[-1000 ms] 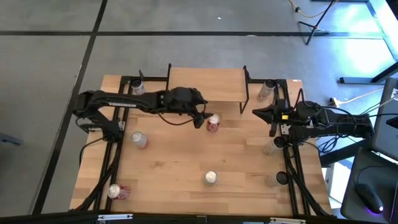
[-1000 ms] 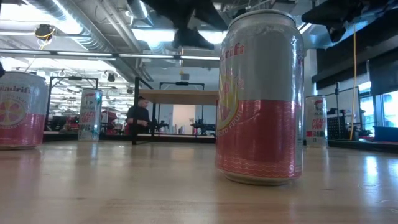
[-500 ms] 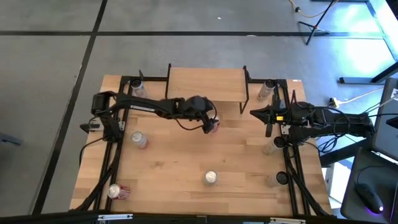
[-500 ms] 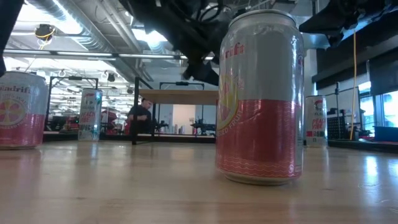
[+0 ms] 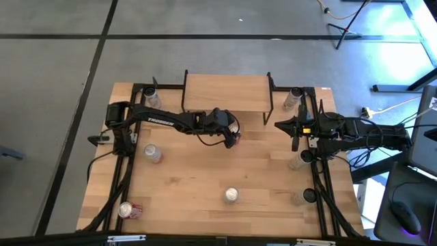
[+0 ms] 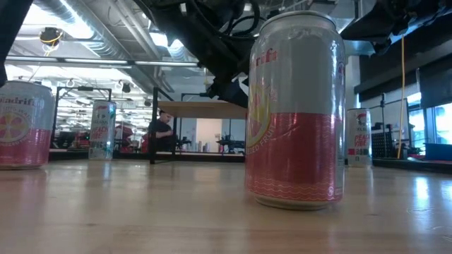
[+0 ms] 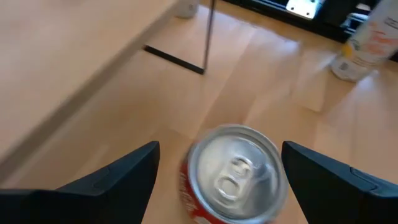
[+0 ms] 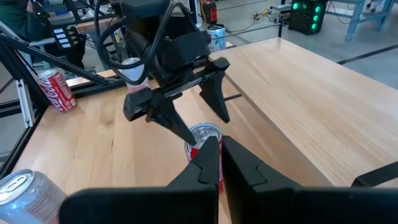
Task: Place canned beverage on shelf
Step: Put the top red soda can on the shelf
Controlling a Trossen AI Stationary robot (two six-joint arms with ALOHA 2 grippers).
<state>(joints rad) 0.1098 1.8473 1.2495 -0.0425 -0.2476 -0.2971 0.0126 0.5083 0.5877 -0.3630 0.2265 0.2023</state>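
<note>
While my left gripper hangs wide open around the red can, one finger on each side and not yet closed on it, I see the can standing on the table just in front of the shelf. Other cans stand around: one near the front edge, one at the left. My right gripper waits at the right side, fingers shut and empty.
</note>
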